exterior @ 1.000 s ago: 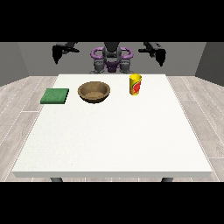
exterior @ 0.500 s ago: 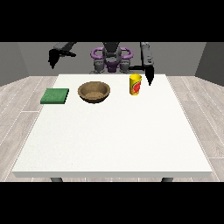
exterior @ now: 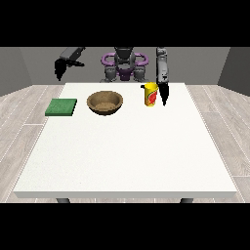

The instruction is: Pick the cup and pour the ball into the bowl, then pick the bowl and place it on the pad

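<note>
The large white table (exterior: 127, 146) fills most of the front view, its far edge running just under the robot (exterior: 125, 64), which stands small at the top with a grey body and purple rings at its shoulders. On the far part of the table, three things stand in a row, each apart from the next. The brown bowl (exterior: 104, 102) sits upright near the middle of that row. To its left, near the table's left edge, the flat green pad (exterior: 61, 107) lies on the surface. To the bowl's right stands the yellow cup (exterior: 151, 93) with a red mark on its side, upright; the ball cannot be made out from here. The hand at the view's right (exterior: 163, 93) hangs from a nearly vertical arm and points down towards the table just beside the cup, on the cup's right; its fingers look straight and hold nothing, though it is too small to tell whether it touches the cup. The hand at the view's left (exterior: 59, 68) hovers beyond the table's far left corner, well apart from the pad, and whether its fingers are curled or straight cannot be told.
</note>
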Action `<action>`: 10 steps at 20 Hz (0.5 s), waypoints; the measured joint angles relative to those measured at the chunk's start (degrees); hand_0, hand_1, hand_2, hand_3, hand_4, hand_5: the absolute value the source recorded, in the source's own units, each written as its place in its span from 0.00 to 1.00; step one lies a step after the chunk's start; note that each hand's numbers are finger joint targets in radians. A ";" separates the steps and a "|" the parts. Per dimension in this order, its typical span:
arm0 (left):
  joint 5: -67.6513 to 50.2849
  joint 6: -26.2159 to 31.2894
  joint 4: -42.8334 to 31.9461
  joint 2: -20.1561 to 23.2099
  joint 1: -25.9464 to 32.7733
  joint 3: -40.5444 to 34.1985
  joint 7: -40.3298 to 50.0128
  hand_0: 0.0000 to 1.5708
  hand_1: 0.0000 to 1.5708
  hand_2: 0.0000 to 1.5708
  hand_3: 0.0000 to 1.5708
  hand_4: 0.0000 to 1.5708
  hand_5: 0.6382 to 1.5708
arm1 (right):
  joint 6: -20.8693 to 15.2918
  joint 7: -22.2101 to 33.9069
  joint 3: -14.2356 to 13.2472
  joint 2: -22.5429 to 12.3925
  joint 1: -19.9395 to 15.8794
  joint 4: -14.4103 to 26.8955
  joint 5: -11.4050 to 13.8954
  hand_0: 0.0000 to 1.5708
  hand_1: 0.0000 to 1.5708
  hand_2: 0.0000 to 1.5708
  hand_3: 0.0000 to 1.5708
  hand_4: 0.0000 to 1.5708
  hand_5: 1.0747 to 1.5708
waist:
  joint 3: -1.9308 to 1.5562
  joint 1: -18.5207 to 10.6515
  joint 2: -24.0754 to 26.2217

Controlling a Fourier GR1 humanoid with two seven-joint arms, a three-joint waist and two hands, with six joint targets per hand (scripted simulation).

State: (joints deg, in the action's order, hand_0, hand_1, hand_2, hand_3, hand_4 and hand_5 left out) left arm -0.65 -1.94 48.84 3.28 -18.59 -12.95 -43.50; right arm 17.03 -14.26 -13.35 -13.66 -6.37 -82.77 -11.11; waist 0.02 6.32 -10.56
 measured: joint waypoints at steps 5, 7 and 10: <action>-0.21 -0.13 -7.65 1.12 -3.79 -0.94 -4.54 0.00 0.00 0.00 0.00 0.00 0.95 | 0.32 -3.12 -0.18 0.25 -0.84 2.82 1.02 0.00 0.00 0.00 0.00 0.00 1.00 | 0.00 0.11 -1.32; -0.21 -0.90 -10.60 0.76 -4.91 -1.16 -6.01 0.00 0.00 0.00 0.00 0.00 0.99 | 0.43 -1.98 -0.46 -0.27 -1.61 2.53 0.62 0.00 0.00 0.00 0.00 0.00 1.00 | -0.01 0.42 -1.26; 0.85 -4.16 -12.34 0.56 -7.24 -1.05 -7.52 0.79 0.79 1.00 1.00 0.85 0.70 | 0.86 -2.36 -0.81 -1.02 -3.33 3.19 0.48 0.00 0.00 0.00 0.00 0.00 1.00 | -0.12 1.23 -2.66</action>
State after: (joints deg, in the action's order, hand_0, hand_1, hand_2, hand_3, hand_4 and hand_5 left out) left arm 0.20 -6.11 36.51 3.84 -25.83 -14.00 -51.02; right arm 17.89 -16.62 -14.16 -14.68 -9.70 -79.58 -10.62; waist -0.09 7.54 -13.22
